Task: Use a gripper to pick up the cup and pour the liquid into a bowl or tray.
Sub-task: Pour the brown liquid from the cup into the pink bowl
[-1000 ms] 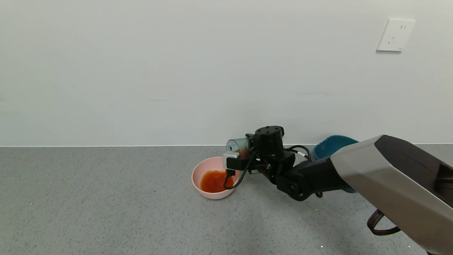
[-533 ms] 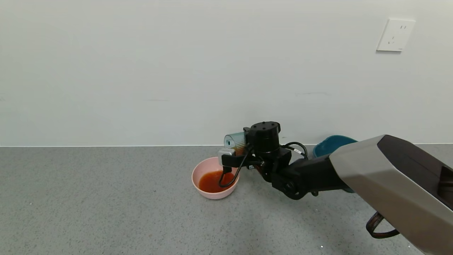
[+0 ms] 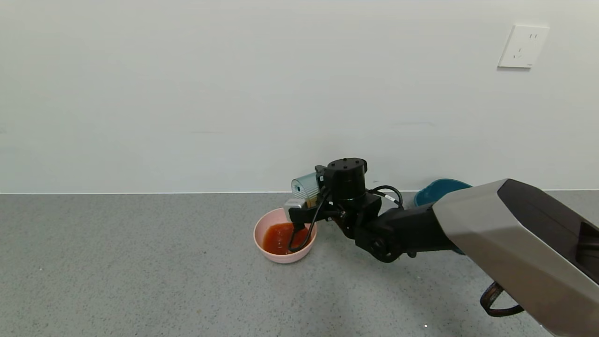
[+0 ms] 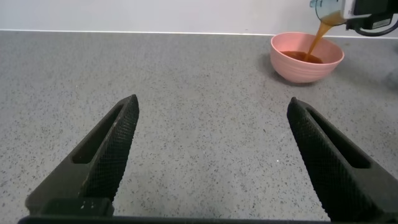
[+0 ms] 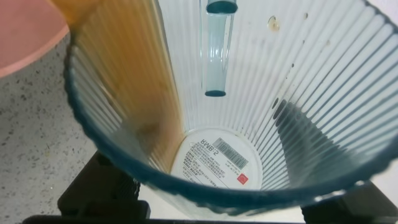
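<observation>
Your right end effector (image 3: 314, 194) pinches the ribbed teal cup (image 3: 305, 186), tipped over the pink bowl (image 3: 282, 235) as reddish-brown liquid (image 4: 319, 38) streams in, while your left end effector (image 4: 208, 162) hangs spread above the speckled surface (image 3: 140, 271).

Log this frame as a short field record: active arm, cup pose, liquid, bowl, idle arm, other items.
Active arm: right gripper, shut on the cup, above the bowl's far right rim
Cup pose: cup tipped onto its side, mouth toward the bowl
Liquid: reddish-brown liquid streaming from cup into bowl; a thin film left inside the cup
Bowl: pink bowl upright on the grey counter, partly filled
Idle arm: left gripper open, well above bare counter, apart from the bowl
Other items: teal tub behind the right arm; wall socket
</observation>
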Controlling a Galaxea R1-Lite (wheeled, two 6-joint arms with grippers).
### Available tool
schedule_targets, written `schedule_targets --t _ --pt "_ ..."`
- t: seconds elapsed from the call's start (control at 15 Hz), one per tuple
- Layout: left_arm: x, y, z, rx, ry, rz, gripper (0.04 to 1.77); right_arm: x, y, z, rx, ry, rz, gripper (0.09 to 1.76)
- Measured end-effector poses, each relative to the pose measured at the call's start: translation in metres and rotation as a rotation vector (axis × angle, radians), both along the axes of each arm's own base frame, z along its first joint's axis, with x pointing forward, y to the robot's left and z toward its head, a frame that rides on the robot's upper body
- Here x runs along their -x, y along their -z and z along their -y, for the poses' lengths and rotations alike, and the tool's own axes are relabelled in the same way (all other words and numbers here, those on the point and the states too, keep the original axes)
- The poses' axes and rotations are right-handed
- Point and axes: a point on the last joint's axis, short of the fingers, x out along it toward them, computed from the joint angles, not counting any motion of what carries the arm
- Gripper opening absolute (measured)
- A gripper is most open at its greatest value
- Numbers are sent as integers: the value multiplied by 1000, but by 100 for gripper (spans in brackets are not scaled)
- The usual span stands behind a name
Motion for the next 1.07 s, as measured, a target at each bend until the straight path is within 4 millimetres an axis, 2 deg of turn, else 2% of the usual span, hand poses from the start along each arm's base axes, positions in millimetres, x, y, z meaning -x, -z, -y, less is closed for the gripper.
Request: schedule_targets --t 0.47,1.07 --pt "0 0 0 0 0 0 172 5 -9 -3 136 -24 57 137" --pt "0 0 0 0 0 0 172 13 -16 -7 195 -51 64 137"
